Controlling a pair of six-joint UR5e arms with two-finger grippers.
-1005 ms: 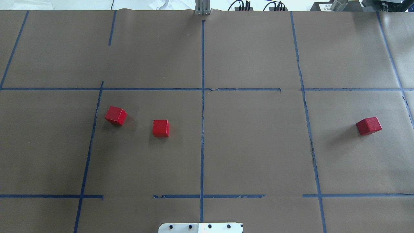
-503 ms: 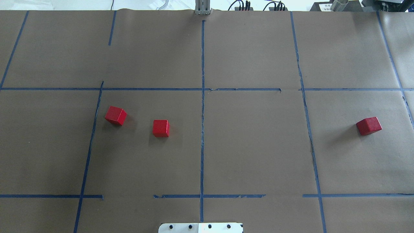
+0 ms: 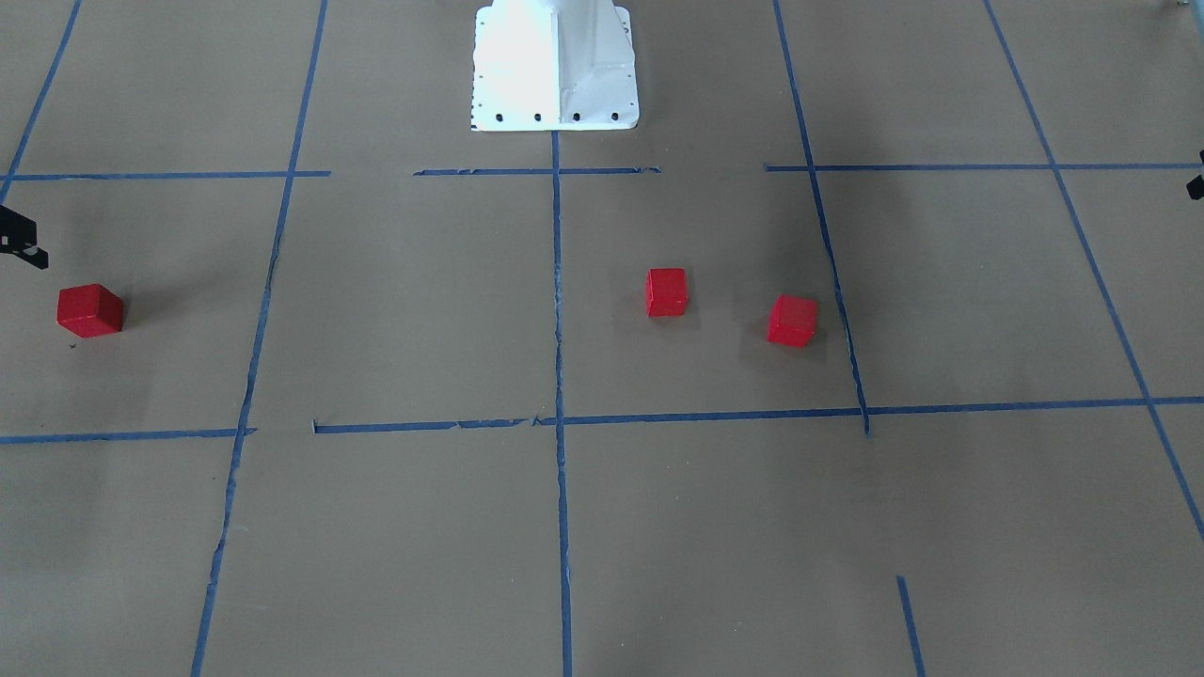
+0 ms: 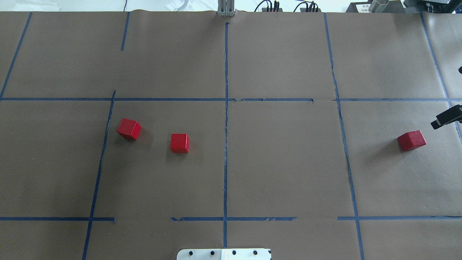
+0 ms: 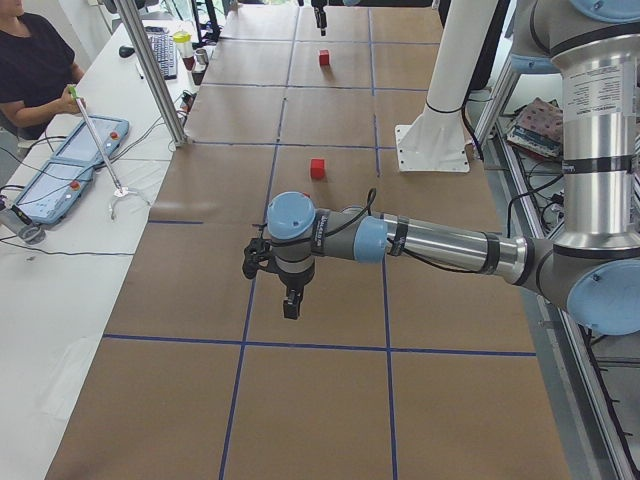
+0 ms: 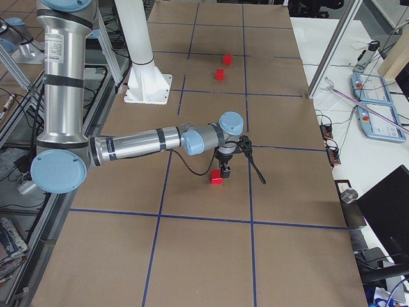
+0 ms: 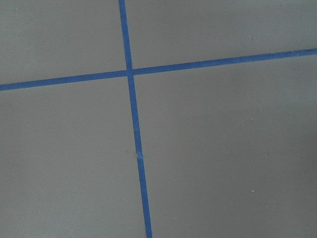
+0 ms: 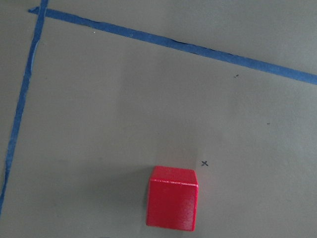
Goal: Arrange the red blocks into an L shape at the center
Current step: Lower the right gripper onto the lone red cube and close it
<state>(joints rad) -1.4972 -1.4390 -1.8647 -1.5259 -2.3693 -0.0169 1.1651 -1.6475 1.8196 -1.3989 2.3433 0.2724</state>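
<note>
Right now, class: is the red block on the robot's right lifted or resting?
Resting: the red block sits flat on the paper, nothing gripping it.

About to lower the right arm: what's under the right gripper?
One red block on brown paper, low in the wrist view beside a tiny x mark. From the side, the right gripper appears to hang close above it. The paper under the block is covered.
</note>
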